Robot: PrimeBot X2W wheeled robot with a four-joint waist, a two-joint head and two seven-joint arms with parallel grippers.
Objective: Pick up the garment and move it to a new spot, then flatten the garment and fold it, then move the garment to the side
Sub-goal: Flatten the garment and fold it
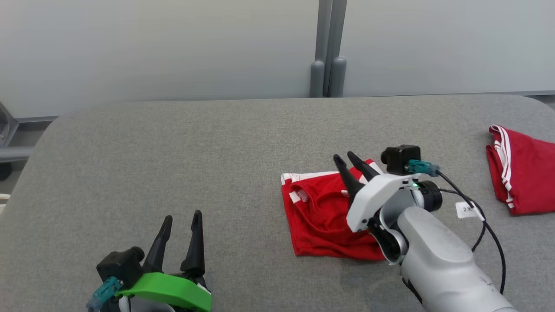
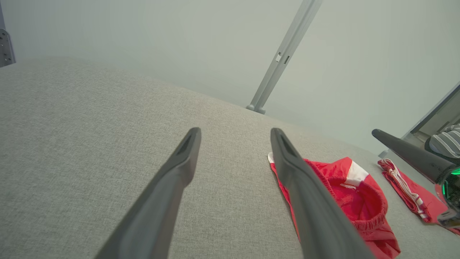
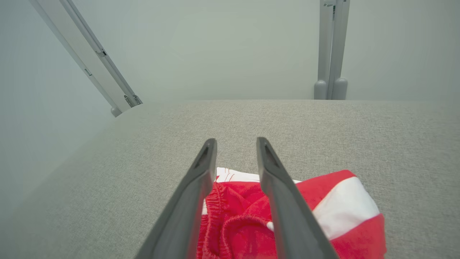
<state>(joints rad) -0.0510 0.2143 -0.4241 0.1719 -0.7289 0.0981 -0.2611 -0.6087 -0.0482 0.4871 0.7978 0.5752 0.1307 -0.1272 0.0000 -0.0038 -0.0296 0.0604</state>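
One red garment (image 1: 321, 216) lies bunched on the grey table (image 1: 173, 151), right of its middle, with the right gripper (image 1: 343, 156) over it, fingers narrowly parted, empty. The left gripper (image 1: 183, 215) sits front left, fingers wider apart, empty. A second red garment (image 1: 524, 173) lies at the right edge

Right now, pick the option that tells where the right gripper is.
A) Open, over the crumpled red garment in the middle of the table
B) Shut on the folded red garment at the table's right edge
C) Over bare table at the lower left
A: in the head view the right gripper is poised over the crumpled red garment mid-table, and the right wrist view shows its two fingers apart above that cloth.
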